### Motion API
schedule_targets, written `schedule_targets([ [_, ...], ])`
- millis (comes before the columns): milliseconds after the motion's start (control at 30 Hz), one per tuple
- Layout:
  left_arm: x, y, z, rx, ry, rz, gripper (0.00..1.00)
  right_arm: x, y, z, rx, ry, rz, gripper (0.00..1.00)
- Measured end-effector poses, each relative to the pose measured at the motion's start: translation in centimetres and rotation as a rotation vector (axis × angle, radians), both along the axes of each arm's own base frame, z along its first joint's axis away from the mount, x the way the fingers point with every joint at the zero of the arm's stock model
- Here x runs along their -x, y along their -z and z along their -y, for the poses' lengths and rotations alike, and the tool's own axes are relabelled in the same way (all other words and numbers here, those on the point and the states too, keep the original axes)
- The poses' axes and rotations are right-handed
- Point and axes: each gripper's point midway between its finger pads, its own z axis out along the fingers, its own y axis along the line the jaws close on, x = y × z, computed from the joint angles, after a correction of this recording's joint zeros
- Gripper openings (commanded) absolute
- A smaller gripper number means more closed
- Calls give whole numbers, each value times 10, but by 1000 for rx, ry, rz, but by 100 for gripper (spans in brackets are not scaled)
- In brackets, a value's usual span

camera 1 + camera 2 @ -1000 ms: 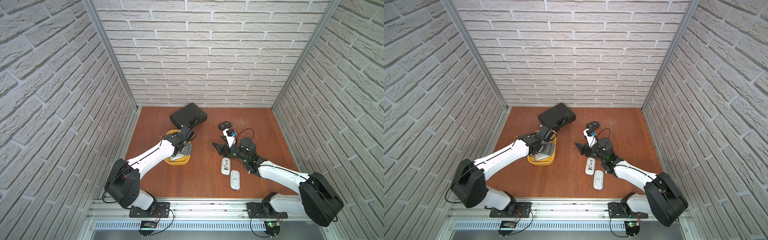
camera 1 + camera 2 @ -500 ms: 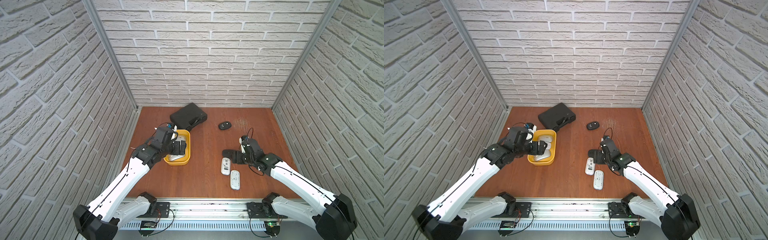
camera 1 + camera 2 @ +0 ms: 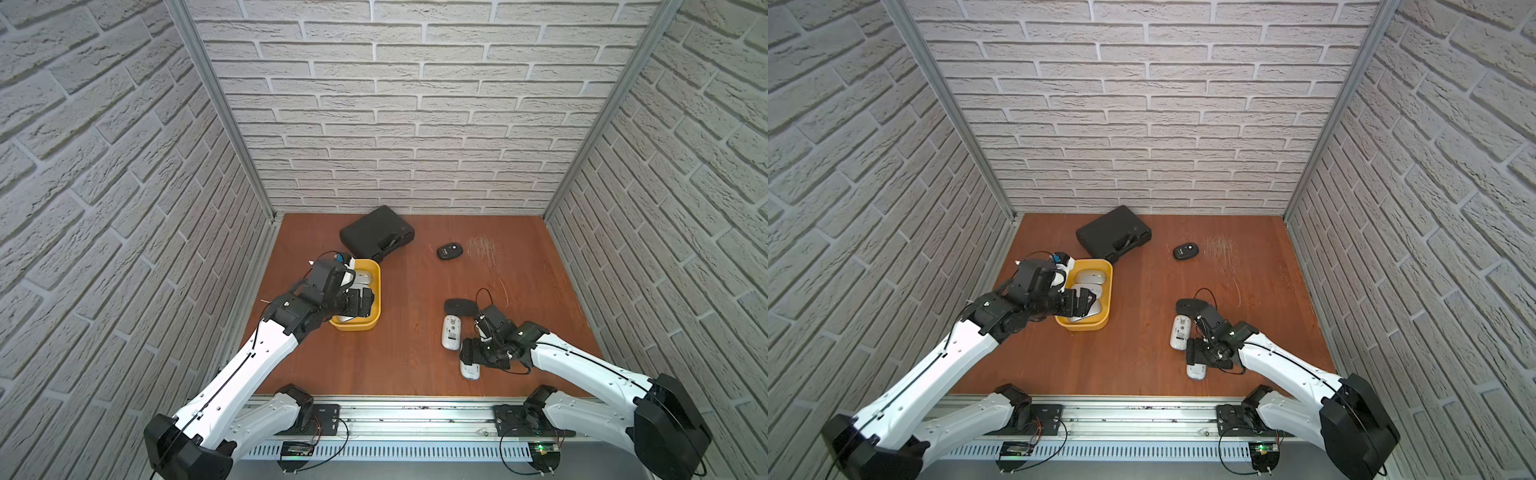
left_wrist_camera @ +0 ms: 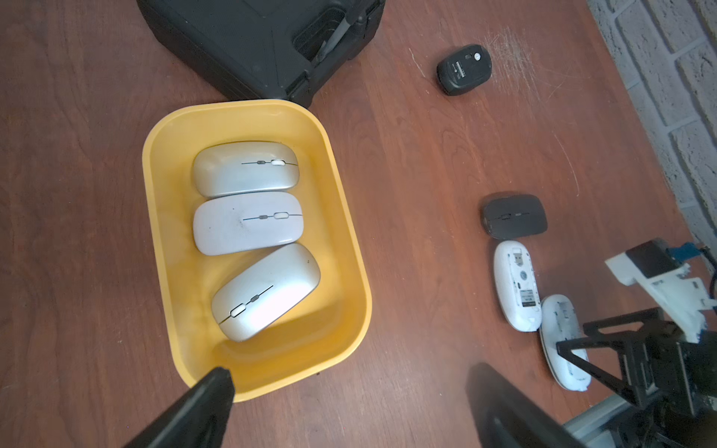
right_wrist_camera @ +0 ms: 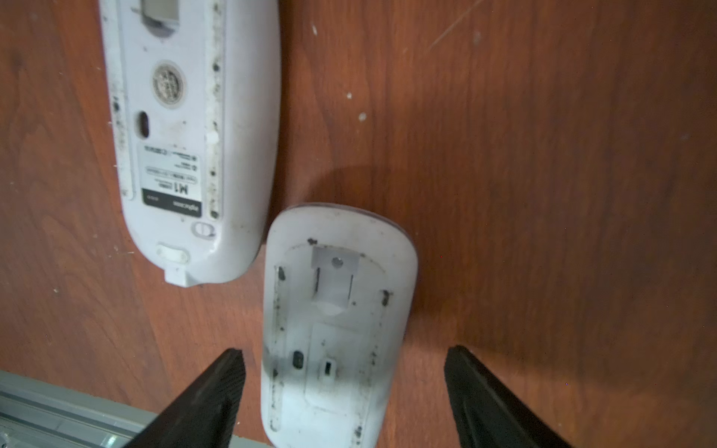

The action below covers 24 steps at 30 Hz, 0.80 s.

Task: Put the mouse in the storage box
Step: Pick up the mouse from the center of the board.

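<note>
R-gripper now astride white mouse

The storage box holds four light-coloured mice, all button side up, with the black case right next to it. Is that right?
Not quite. The storage box holds three mice, not four. The left wrist view shows a silver mouse, a white mouse and a second silver mouse lying side by side. All are button side up, and the black case does sit right next to it.

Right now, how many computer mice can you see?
7: three mice in the yellow box; one black mouse by the case; another beside two upturned white ones. None looks hidden.
</note>
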Motion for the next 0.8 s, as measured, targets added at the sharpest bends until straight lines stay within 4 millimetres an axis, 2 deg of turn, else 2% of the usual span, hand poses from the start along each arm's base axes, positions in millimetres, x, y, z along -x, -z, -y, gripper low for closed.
schedule_targets([
  [100, 0, 0, 0, 2, 2, -1, 98, 5, 9, -5, 26, -18, -30, 81],
  [267, 0, 1, 1, 3, 4, -4, 98, 4, 12, -14, 105, -49, -14, 75],
  [700, 1, 6, 2, 8, -5, -23, 98, 0, 16, -12, 232, -56, -14, 59],
  [800, 0, 8, 3, 9, -4, -32, 98, -1, 16, -11, 232, -55, -7, 50],
])
